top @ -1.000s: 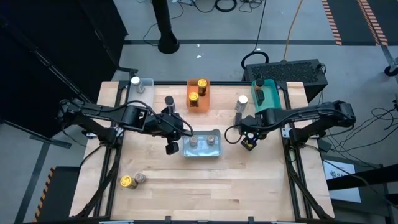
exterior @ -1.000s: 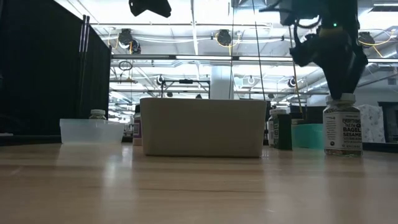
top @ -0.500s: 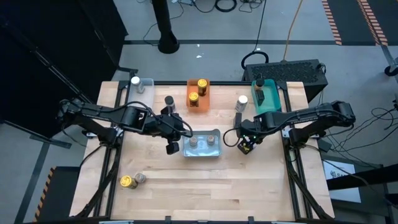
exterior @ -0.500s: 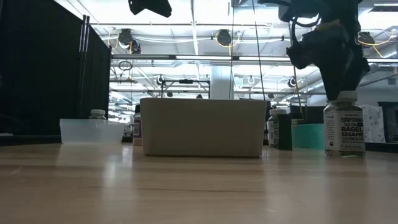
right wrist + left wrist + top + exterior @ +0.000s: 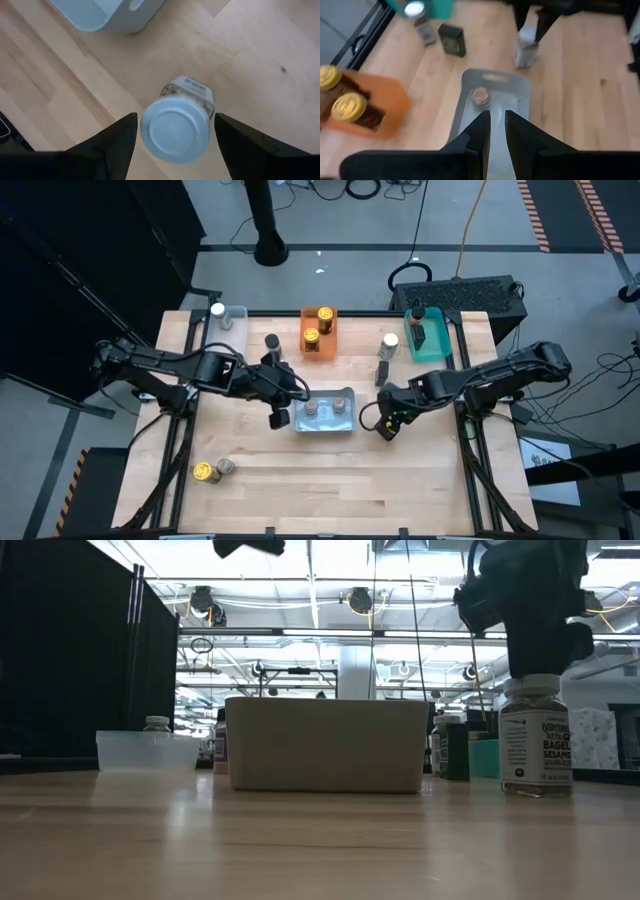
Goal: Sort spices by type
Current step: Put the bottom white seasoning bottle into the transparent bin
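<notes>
A white-lidded spice jar [image 5: 175, 130] stands upright on its base on the table, just right of the grey bin [image 5: 345, 425]. My right gripper [image 5: 175, 116] is open above it, one finger on each side of the lid; the low view shows it over the jar [image 5: 535, 745]. My left gripper [image 5: 497, 114] hangs shut over the grey bin's left end [image 5: 300, 415], holding nothing. Two brown-lidded jars [image 5: 327, 408] stand in that bin. My right gripper comes at the jar's white lid [image 5: 175, 142] from above, pointing steeply down, with one finger on each side of it. A thin strip of table shows between each finger [image 5: 117, 142] and the lid. I cannot tell whether either finger touches it.
At the far edge stand an orange bin [image 5: 305, 340] with two gold-lidded jars, a teal bin [image 5: 425, 345] and a clear bin [image 5: 235, 315]. Loose jars stand at the far side [image 5: 272, 342] [image 5: 389, 345]. Two more [image 5: 212, 470] are near the front left corner.
My right gripper has moved toward the table's near edge and a little toward the grey bin, tipping to point more steeply down. The white-lidded jar under it has shifted with it along the table and now stands nearer in the low view, still upright.
</notes>
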Robot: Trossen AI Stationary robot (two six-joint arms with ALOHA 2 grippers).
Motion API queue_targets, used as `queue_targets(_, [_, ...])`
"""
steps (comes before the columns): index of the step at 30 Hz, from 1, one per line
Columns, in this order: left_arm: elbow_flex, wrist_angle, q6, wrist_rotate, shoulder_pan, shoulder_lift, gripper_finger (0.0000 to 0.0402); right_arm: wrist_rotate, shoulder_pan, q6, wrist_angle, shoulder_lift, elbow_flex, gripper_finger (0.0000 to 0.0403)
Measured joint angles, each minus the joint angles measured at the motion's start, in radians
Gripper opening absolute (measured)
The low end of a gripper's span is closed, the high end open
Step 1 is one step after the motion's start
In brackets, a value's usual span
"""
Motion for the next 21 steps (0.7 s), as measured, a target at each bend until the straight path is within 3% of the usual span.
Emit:
queue_targets(7, [0.000,0.113,0.008,0.000,-0.059,0.039,0.0063,0.000,0.085,0.055,0.050,0.000,0.000,0.0247])
queue_targets(14, [0.000,0.279,0.090,0.000,-0.113,0.167,0.0063,0.010,0.137,0.066,0.092,0.000,0.000,0.0247])
queue_targets(21, [0.000,0.591,0.214,0.000,-0.131,0.321,0.0063,0.163,0.183,-0.001,-0.050,-0.072,0.001,0.0247])
